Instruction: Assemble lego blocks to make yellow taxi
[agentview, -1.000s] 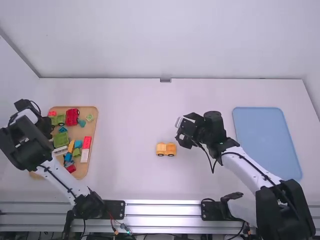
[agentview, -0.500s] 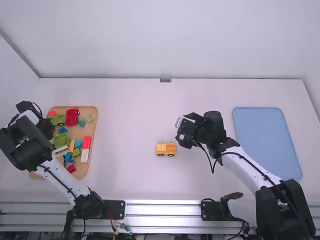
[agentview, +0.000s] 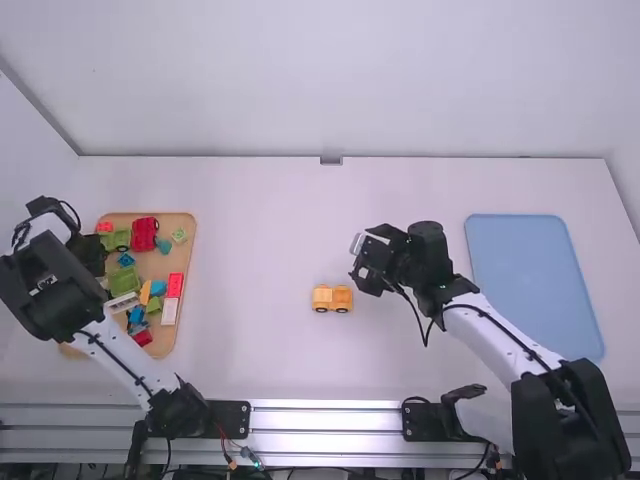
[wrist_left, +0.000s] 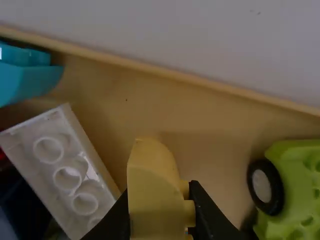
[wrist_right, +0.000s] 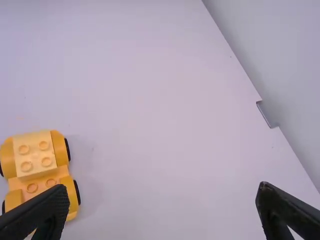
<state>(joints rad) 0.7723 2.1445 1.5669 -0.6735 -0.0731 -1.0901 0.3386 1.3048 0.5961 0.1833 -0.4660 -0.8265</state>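
The step in hand looks like fetching the next part: the left gripper pinches a curved yellow block at the wooden tray, on the counter's left side. The yellow wheeled base sits mid-counter, just left of the right gripper, whose fingers are spread. The next move likely calls for a clean lift, then lining the block up over the base's studs. The left arm covers part of the tray, and the block's underside is hidden.

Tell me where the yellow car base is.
In the high view, the yellow car base sits on the table, just below and left of the right hand, right of the wooden tray.
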